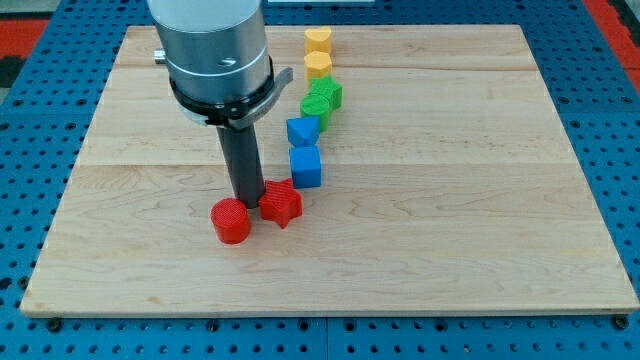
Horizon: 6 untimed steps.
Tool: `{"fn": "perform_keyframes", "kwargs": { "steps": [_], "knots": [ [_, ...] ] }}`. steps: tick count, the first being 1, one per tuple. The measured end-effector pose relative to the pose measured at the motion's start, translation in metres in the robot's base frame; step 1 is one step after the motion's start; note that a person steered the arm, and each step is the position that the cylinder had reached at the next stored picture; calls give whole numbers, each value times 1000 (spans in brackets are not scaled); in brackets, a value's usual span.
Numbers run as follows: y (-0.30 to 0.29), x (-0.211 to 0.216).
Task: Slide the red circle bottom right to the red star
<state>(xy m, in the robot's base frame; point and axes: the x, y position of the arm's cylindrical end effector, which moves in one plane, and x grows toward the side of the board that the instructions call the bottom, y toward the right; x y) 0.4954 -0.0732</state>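
The red circle (231, 221) lies on the wooden board (450, 200), left of centre toward the view's bottom. The red star (282, 204) sits just to its right and slightly higher, almost touching it. My tip (249, 201) comes down between the two, just above the circle's upper right edge and against the star's left side. The rod hangs from the large grey arm body at the view's top.
A curved line of blocks runs up from the star: a blue cube (306, 166), a blue block (302, 131), two green blocks (322, 99) and two yellow blocks (318, 53). The board lies on a blue pegboard table.
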Motion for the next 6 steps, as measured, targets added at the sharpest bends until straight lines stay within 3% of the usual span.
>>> {"fn": "perform_keyframes", "kwargs": {
  "steps": [1, 3, 4, 5, 6],
  "knots": [
    [19, 0],
    [-78, 1],
    [-51, 4],
    [-86, 18],
    [-62, 36]
  ]
}}
